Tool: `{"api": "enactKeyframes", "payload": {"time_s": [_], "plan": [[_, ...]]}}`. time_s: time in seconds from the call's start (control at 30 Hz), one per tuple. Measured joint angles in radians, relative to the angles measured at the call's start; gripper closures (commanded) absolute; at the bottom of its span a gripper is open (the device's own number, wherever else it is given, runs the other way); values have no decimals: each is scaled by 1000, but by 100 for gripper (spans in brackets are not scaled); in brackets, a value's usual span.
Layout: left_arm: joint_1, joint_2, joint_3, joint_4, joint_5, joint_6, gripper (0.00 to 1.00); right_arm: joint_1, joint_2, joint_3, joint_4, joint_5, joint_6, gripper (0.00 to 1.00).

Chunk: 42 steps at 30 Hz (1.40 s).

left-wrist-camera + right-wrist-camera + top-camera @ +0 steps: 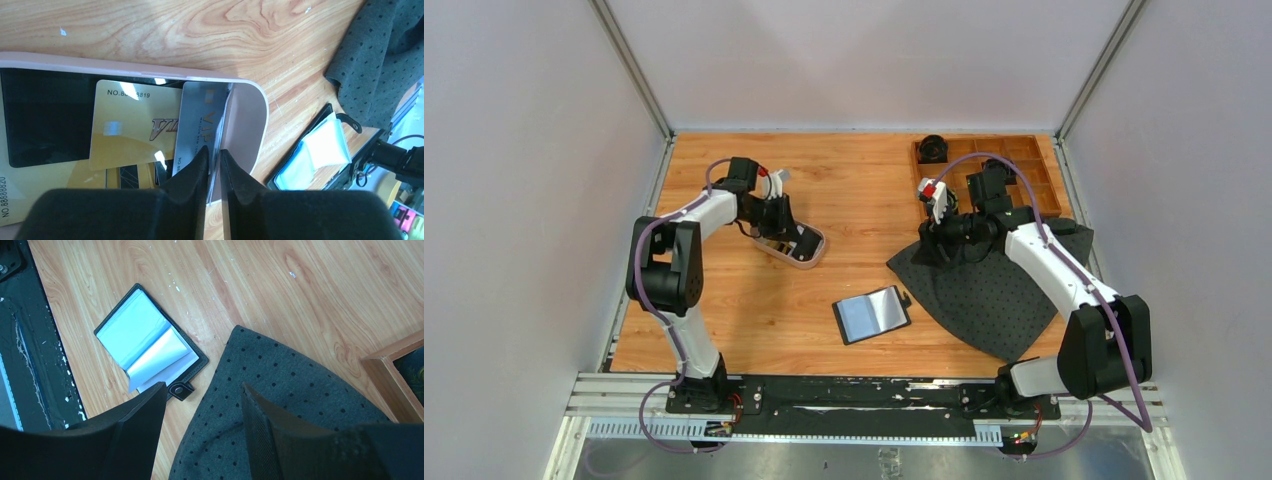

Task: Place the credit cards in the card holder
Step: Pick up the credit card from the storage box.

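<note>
Your left hand (214, 151) is closing on the silver VIP card (197, 125) in the pink tray (247, 130), beside a gold card (132, 127). Your right hand (203, 386) is hanging released; the black wallet (145, 340) is lying open on the desk (300, 290).

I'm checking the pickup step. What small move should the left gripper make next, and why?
Probably pinch the left gripper fully onto the silver card: its fingertips straddle that card's raised edge against the tray rim, with a slim gap visible.
</note>
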Motion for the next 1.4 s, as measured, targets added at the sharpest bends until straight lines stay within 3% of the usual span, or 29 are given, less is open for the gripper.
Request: {"api": "enactKeyframes", "payload": {"time_s": [0.07, 0.47, 0.7, 0.77, 0.9, 1.13, 1.4], "plan": [[2, -2, 0, 5, 3, -6, 100, 0, 0, 0, 0, 0, -1, 40], [26, -63, -4, -11, -21, 70, 100, 37, 49, 19, -12, -97, -18, 38], [26, -60, -1, -24, -46, 53, 100, 135, 198, 222, -20, -211, -83, 39], [26, -60, -2, -16, -55, 29, 93, 184, 270, 309, -2, -218, -70, 39], [26, -60, -15, 13, -60, -5, 91, 269, 382, 388, 85, -203, 33, 40], [27, -58, -44, 50, -45, -45, 81, 349, 587, 459, 293, -121, 378, 40], [35, -58, -66, 93, -13, -82, 78, 357, 653, 486, 388, -80, 564, 40]]}}
